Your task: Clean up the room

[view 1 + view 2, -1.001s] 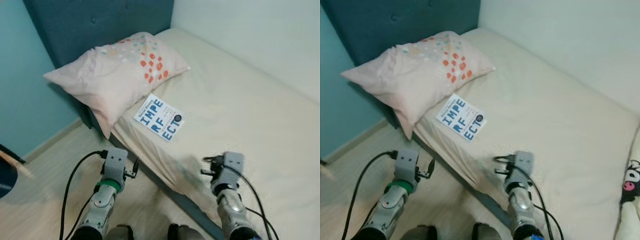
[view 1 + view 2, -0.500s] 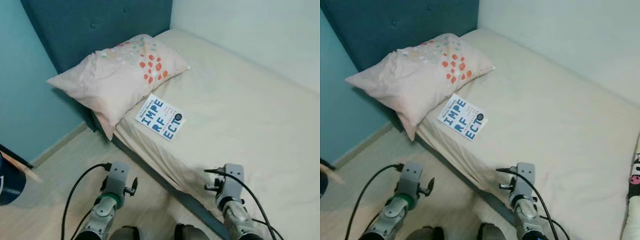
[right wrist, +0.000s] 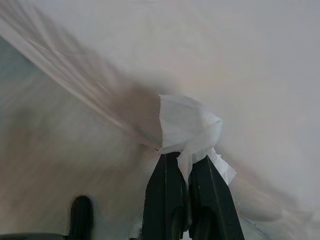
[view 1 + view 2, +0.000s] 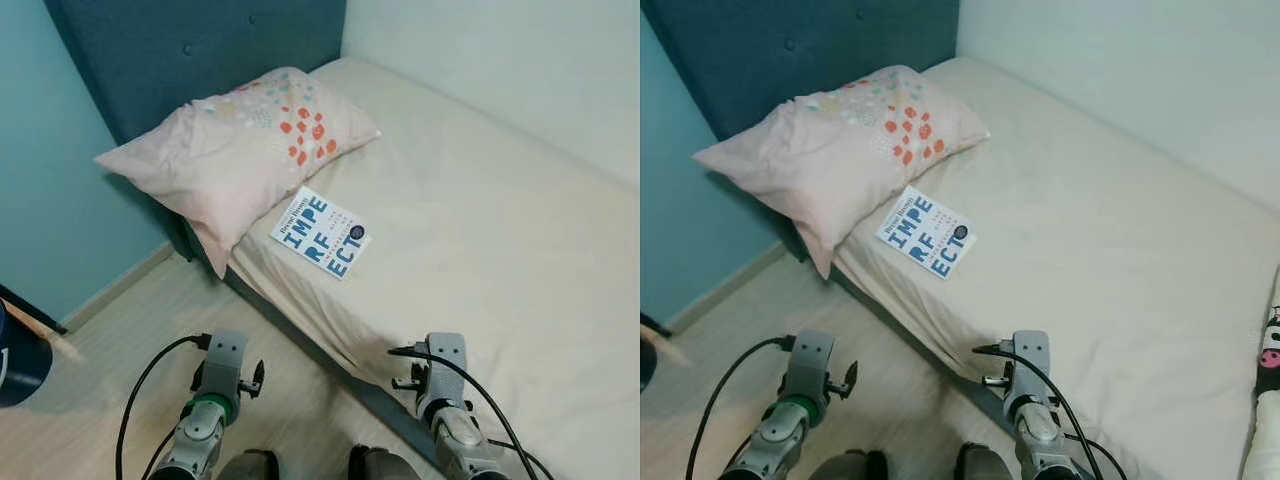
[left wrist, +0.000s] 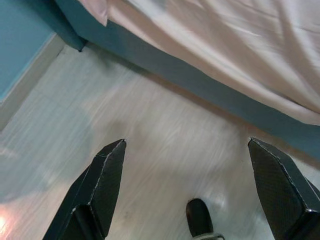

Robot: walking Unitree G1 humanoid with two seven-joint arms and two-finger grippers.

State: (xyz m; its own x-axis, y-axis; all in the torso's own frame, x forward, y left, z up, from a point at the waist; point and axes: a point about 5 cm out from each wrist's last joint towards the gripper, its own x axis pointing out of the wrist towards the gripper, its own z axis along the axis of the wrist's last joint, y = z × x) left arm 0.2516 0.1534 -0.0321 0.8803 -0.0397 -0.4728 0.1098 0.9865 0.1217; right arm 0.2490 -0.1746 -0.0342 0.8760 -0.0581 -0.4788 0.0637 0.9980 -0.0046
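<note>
A bed (image 4: 490, 220) with a cream sheet runs from the frame's centre to the right edge. On it, upper centre, lies a pale pink pillow (image 4: 235, 150) with orange and green dots, leaning against a dark teal tufted headboard (image 4: 200, 50). A teal wall (image 4: 50, 190) fills the upper left, a white wall (image 4: 520, 70) the upper right. Pale wooden floor (image 4: 110, 350) lies lower left, with a dark blue object (image 4: 15, 365) at the left edge. A black-and-white plush (image 4: 1270, 352) peeks in at the right edge.
</note>
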